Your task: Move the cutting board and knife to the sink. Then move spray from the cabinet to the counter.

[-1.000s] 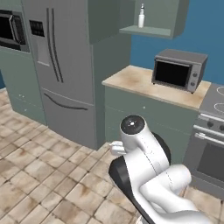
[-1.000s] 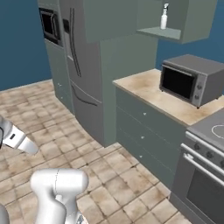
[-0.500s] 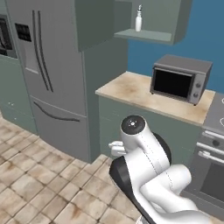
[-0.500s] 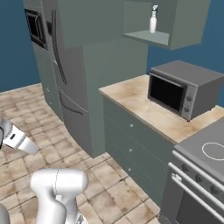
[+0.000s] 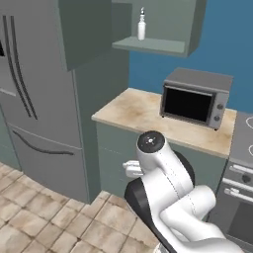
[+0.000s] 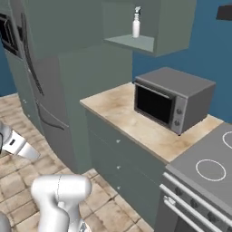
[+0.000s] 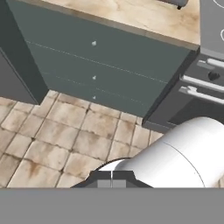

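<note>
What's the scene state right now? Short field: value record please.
spray: spray upright on the open cabinet shelf, not yet moved
counter: counter below the cabinet, bare stone in front of the oven
oven: grey box oven on the counter, door shut
stove: stove at the counter's right end
fridge: fridge left of the counter
gripper: cannot tell open or shut

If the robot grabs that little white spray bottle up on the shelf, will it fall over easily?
Probably yes. The spray is tall and slim, standing upright on the open cabinet shelf, so a sideways nudge could tip it. It looks small, so likely light. Its narrow neck may offer a grip.
</note>
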